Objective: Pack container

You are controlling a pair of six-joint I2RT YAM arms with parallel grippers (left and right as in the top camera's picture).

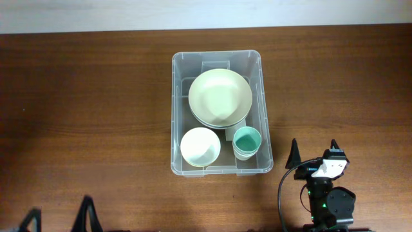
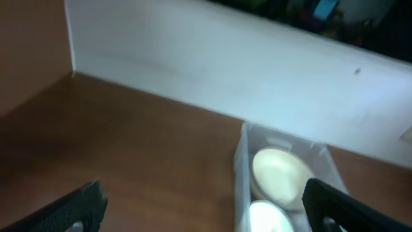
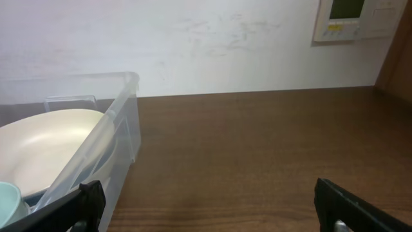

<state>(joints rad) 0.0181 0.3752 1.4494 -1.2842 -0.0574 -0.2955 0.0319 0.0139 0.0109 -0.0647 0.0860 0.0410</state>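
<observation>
**Desk:** Where did we find the container (image 1: 174, 116)?

**Floor:** Mid-table (image 1: 90, 96), holding a wide pale-green bowl (image 1: 219, 96), a white bowl (image 1: 200, 146) and a teal cup (image 1: 246, 142).

**Desk:** And our arms?

**Floor:** The left gripper (image 1: 58, 218) and the right gripper (image 1: 314, 148) sat at the near edge, only the left one well apart from the container. Their fingers were spread and gripped nothing.

**Desk:** What was left?

**Floor:** We saw no loose item outside it, so we judged the packing all but finished.

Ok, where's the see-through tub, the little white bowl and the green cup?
see-through tub (image 1: 174, 109), overhead view, its side rim.
little white bowl (image 1: 200, 146), overhead view, its inside.
green cup (image 1: 246, 140), overhead view, its inside.
</observation>
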